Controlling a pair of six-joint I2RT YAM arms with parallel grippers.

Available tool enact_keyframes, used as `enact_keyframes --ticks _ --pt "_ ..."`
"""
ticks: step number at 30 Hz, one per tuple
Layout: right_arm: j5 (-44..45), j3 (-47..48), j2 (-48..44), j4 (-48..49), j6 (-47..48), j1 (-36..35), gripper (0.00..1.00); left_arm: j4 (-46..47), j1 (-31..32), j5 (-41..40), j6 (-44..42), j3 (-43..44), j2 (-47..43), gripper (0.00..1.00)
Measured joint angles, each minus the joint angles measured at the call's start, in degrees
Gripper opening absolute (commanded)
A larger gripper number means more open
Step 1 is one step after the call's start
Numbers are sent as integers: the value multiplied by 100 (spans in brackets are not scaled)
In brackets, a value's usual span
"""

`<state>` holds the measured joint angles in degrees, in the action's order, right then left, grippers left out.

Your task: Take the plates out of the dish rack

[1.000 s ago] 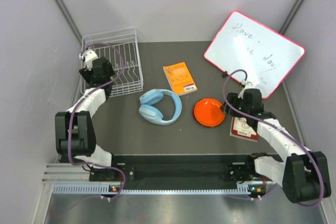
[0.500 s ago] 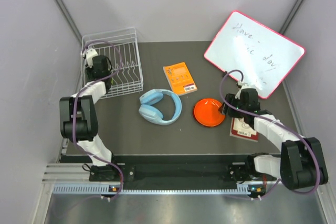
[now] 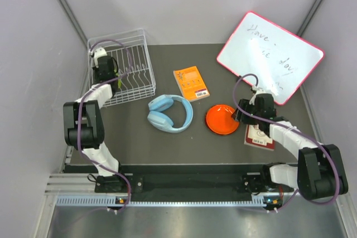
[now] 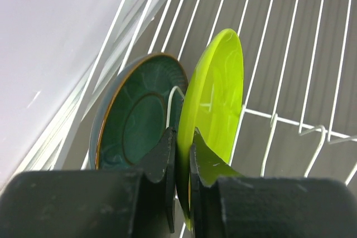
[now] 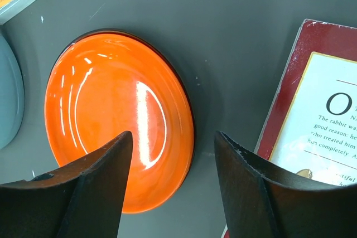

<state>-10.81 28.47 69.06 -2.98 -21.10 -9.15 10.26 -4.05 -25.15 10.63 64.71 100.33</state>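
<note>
Over at the far left corner of the desk, the left fingers (image 4: pixel 164 149) are down inside the dish rack (image 4: pixel 290 43) and clenched tight on the near rim of the yellow-green plate (image 4: pixel 215 98), which stands upright on edge among the tines; right beside it, on the rack's wall side, the teal-blue plate (image 4: pixel 139 121) stands upright too, so close that I cannot tell whether the two rims touch; that grip looks set, and I'd say the lift out of the rack is the step in hand; across the desk, right of the middle and toward the right edge, the orange plate (image 5: pixel 111 115) lies flat on the dark surface, already out of the rack, with the right fingers (image 5: pixel 83 193) spread wide above its right side and gripping nothing; a red book (image 5: pixel 312 115) lies just beside that plate, nearer the right edge; the dark red patterned plate I cannot find in any view; so by my count one plate is unloaded, one is pinched but not yet lifted out of the rack, and the teal-blue one waits untouched; call it under halfway, with the rack not yet emptied.
</note>
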Motion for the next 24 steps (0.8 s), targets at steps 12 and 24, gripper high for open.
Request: enact_keyframes --ticks 12,24 --pt "15 -26 -645 -291 -9 -9 67 24 514 -1071 -745 -201 -1226 0" --pt "-223 -184 -2085 -579 -385 -101 76 -466 675 1746 1366 -898 -3488 0"
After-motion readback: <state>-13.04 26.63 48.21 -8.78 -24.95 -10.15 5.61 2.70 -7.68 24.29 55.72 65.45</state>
